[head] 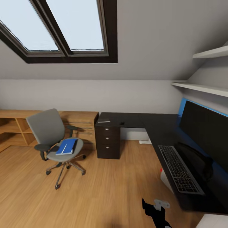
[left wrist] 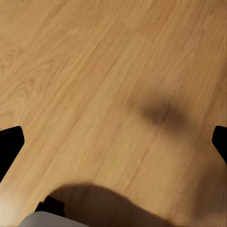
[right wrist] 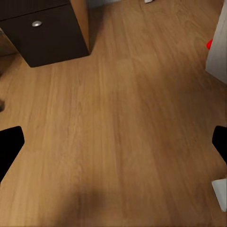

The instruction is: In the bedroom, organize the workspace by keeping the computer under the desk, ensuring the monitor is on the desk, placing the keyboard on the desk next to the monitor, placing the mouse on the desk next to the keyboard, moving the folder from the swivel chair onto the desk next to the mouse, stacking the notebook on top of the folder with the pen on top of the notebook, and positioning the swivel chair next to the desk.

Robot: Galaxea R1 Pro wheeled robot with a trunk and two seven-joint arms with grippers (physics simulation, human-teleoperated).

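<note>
Both pincers [left wrist: 113, 137] [right wrist: 113, 137] apart, keyboard [head: 180, 169] lengthwise along desk [head: 158, 126], beside monitor [head: 205, 133]

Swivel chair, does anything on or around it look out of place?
Yes. The swivel chair stands out on the floor, apart from the desk, and the blue folder lies on its seat with a thin white pen on top instead of on the desk.

Your head camera looks across at the desk [head: 158, 126]; both wrist cameras face down, close over floor [left wrist: 94, 71].
</note>
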